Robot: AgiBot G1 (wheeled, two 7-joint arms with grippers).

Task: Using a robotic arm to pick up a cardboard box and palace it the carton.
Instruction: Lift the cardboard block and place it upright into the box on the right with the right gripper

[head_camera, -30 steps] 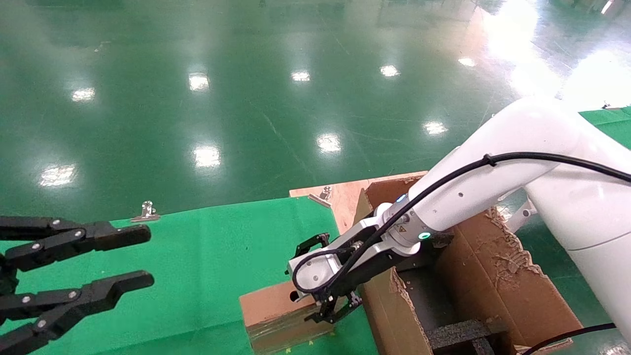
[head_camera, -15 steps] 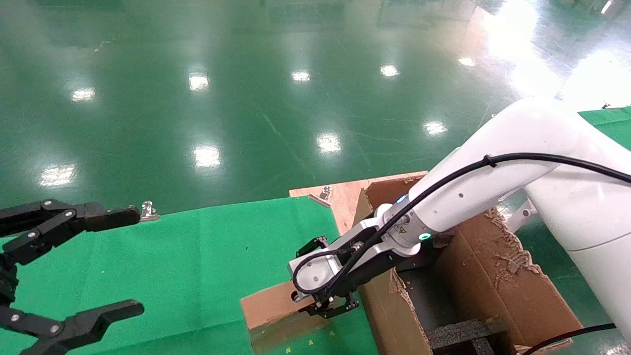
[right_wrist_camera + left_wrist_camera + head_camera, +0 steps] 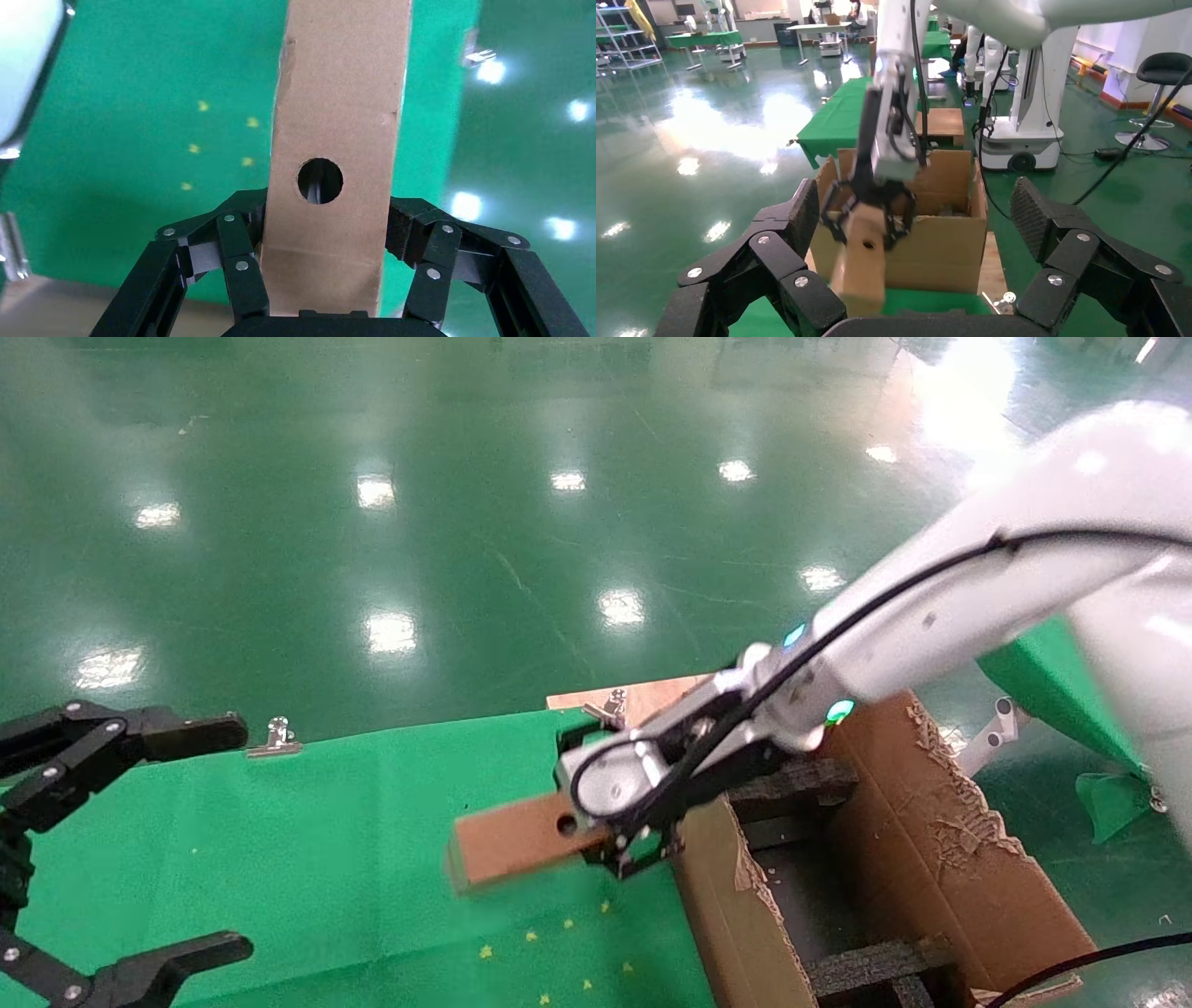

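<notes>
right gripper (image 3: pixel 622 848): clamped on one end of the cardboard box (image 3: pixel 515 838), pads on the taped broad faces, hole side up
cardboard box: clear of the green cloth (image 3: pixel 354 822), jutting out ahead of the fingers
carton (image 3: pixel 917 859): just behind the gripper, ragged near wall beside the wrist, black foam inserts (image 3: pixel 792 782) inside
step: lift above the torn rim, swing back, lower between the foam
left gripper (image 3: pixel 102 859): wide open, idle, well apart

Head view: looking forward and down from high over the green table (image 3: pixel 372 822).
Left wrist view: facing across toward the carton (image 3: pixel 933 232), farther off.
Right wrist view: sitting close against the cardboard box (image 3: pixel 337 126).
Shared: all three are showing that box.
</notes>
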